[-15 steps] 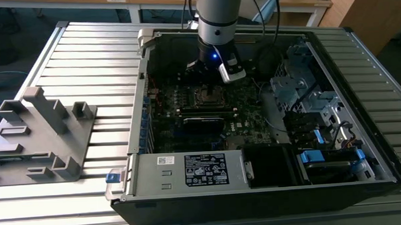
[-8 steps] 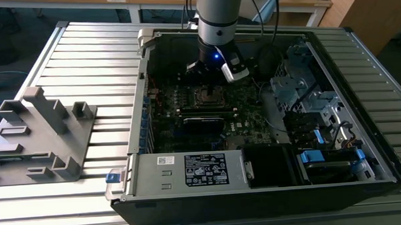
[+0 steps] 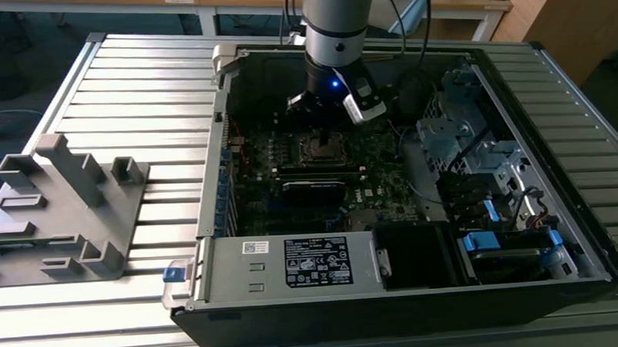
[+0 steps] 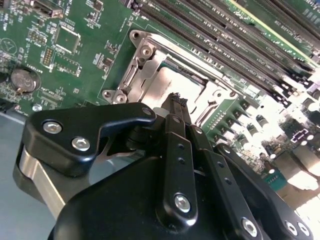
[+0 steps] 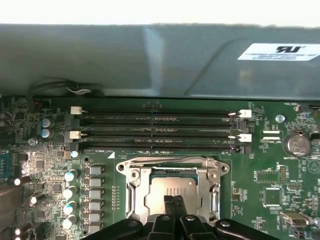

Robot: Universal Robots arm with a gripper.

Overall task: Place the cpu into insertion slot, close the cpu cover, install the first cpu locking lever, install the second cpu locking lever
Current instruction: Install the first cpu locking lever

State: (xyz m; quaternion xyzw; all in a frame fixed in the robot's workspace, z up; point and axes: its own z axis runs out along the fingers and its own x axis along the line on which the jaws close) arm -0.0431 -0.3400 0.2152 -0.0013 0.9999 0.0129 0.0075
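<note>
Fingertips (image 5: 173, 205) of the hand (image 5: 173, 201) were pressed together with nothing between them, poised just above the cpu (image 5: 172, 189), whose dull grey top showed through the window of the cpu cover (image 5: 134, 189). In both wrist views the chip lay seated in its socket on the green motherboard (image 5: 280, 180), with the shiny cover lowered flat around it. In the second wrist view the closed tips (image 4: 175, 102) reached over the edge of the cover (image 4: 142, 75), close to the chip (image 4: 175, 80); I could not tell whether they touched the metal. Just beyond the hand, past the socket, ran long dark memory slots (image 5: 155, 127) with white clips at their ends. A round coin cell (image 5: 295, 144) sat off to one side of the socket. In the exterior view the arm (image 3: 337, 33) came down into the open computer case (image 3: 393, 217), which lay on the slatted worktop (image 3: 142, 94); a grey plastic fixture (image 3: 64, 213) stood well apart from the hand, toward the exterior view's left.
</note>
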